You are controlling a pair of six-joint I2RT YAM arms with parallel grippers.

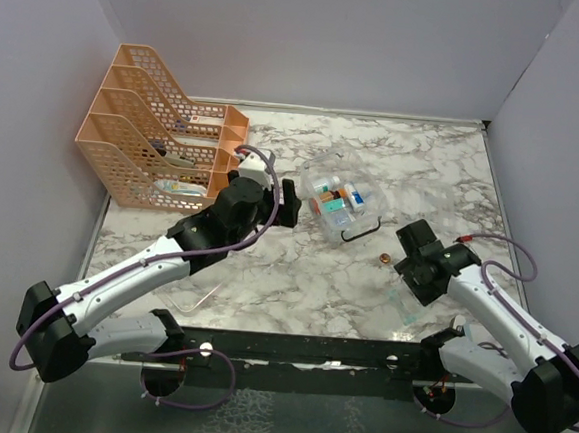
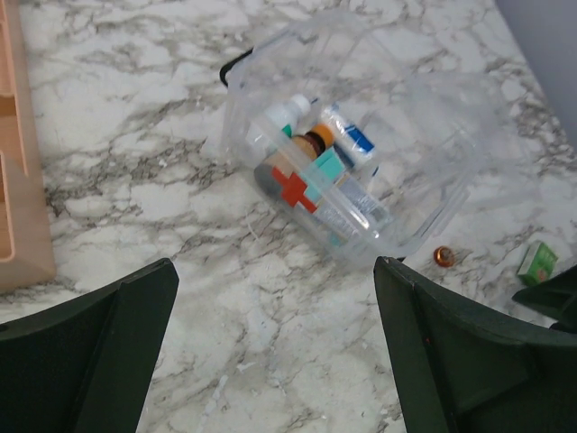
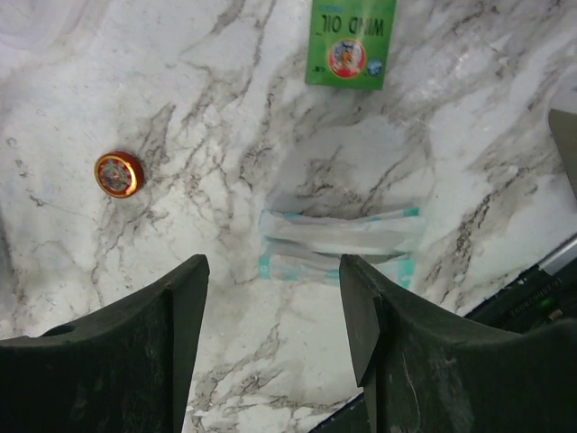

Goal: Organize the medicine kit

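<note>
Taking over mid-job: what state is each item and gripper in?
Clear plastic medicine kit: lid open, partly filled.
Small round red tin: closed, on marble table, outside kit.
Green cardboard box: on table, outside kit.
Teal-edged clear sachet: flat on table.
Left gripper: open, empty.
Right gripper: open, empty.

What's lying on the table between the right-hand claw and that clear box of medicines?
Just a small round red tin; the top view shows it lying between the right gripper and the medicine kit.

One medicine kit (image 1: 339,202), one rack (image 1: 145,140), one tin (image 3: 119,173) (small, red).
</note>
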